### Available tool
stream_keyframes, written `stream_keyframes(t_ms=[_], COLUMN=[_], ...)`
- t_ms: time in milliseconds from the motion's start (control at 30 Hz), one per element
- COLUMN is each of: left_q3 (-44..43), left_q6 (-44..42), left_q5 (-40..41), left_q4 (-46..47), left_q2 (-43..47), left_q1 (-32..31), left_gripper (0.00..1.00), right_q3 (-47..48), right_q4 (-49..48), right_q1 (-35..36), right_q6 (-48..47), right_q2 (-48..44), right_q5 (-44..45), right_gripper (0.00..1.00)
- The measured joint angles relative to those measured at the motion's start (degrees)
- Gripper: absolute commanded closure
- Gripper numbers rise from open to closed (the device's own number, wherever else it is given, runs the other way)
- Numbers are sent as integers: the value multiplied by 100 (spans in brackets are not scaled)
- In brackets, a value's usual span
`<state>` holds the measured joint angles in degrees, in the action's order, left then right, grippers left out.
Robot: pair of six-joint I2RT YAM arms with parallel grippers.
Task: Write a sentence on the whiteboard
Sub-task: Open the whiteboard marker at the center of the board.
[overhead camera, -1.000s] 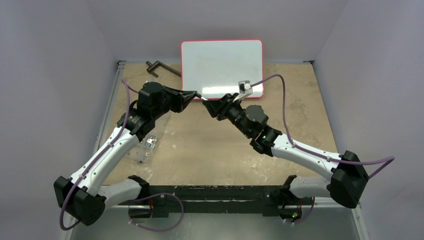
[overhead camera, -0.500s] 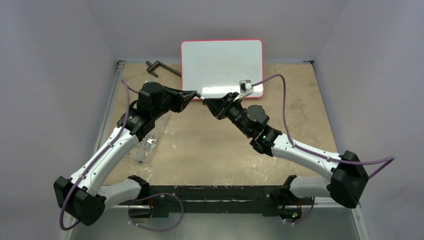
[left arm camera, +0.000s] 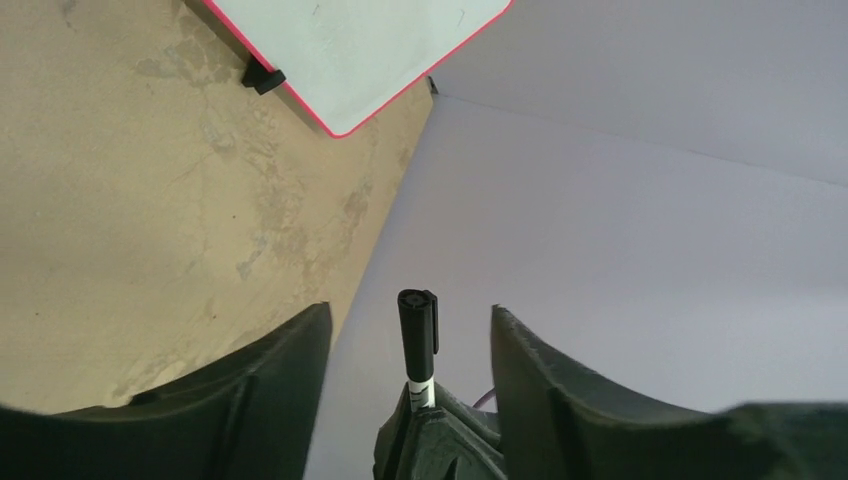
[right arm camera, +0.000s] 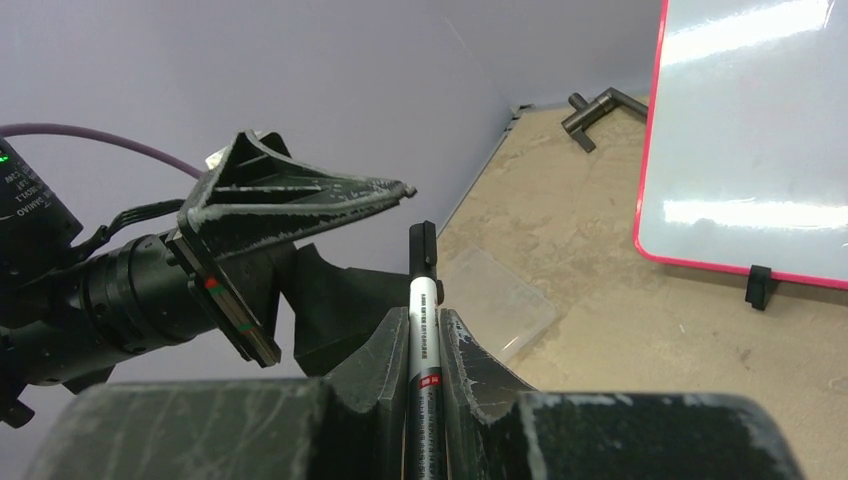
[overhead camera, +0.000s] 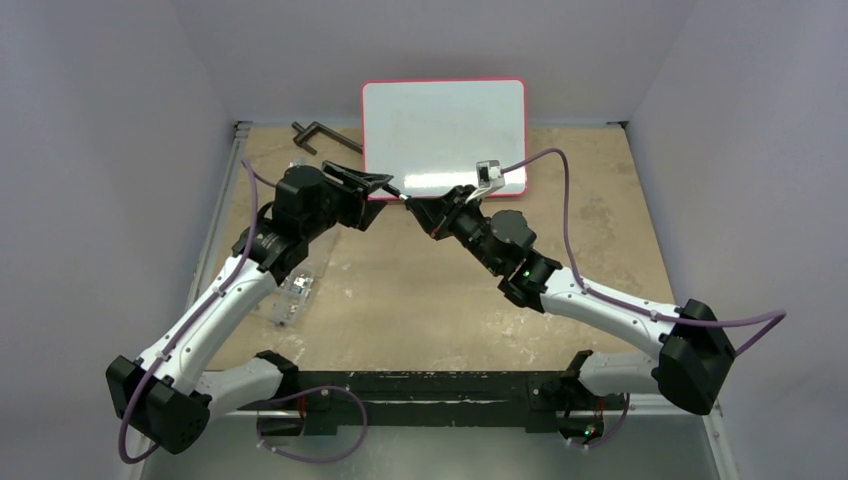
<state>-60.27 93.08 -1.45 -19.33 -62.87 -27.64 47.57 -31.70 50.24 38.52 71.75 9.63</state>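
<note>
Right gripper [right arm camera: 424, 322] is clamped tight on the marker [right arm camera: 424, 350], so that part's sorted. Whiteboard [overhead camera: 443, 125] stands blank at the far edge of the table [overhead camera: 400, 290]. Left gripper [left arm camera: 408, 312] is partway open, straddling the cap [left arm camera: 417, 322] without touching it. I'd close squarely on the cap, then pull straight along the marker, no twisting.
</note>
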Motion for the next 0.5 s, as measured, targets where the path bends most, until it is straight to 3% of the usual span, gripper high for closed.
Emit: stream_keyframes(t_ms=[100,267,500], left_q3=[4,116,120], left_q6=[-129,-566,-2374], left_q5=[-26,-282,-1617], left_q4=[-122,-267,-531], left_q2=[94,372,402], left_q1=[59,332,1121], left_gripper=[30,30,30], right_q3=[0,-4,-120], right_q4=[28,160,595], right_q1=[0,0,0], right_q6=[-13,-144,-603], right_q2=[-26,-223,-896], right_q5=[-15,-44,-236], right_gripper=[100,100,100])
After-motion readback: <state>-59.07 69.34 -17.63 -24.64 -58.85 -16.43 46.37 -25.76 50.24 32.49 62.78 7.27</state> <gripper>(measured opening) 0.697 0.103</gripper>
